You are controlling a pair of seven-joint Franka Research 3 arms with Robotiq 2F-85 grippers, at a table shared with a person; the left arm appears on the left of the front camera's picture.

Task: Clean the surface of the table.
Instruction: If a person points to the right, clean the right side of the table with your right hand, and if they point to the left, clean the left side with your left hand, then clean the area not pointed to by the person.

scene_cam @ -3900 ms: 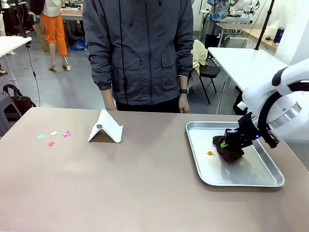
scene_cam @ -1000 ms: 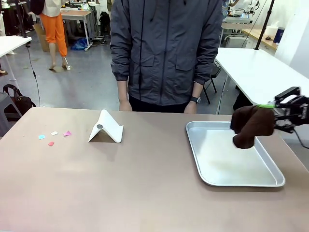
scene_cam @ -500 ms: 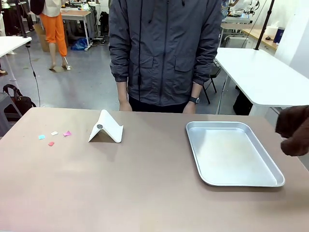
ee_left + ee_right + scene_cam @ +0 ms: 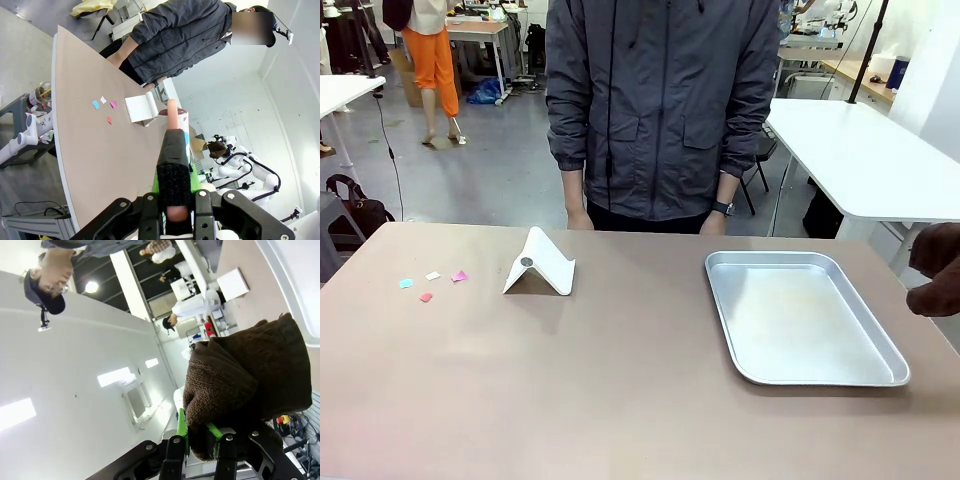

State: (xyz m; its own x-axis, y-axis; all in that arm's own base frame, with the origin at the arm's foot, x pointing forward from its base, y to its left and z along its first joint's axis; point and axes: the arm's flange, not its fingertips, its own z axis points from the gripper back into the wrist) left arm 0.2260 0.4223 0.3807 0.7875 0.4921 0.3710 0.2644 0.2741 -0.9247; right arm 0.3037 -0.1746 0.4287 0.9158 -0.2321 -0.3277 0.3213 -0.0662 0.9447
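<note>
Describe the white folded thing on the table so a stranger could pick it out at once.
On the brownish-tan table, look left of the silver tray, near the far edge. The white stand sits between the tray and the small coloured paper scraps. It alone is tent-shaped, with a round grey dot.

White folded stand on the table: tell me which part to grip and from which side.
Probably grip the white folded stand at its top ridge, coming down from above, one finger on each sloping face. It stands like a tent on the table, so its lower edges lie flat and leave little to pinch.
</note>
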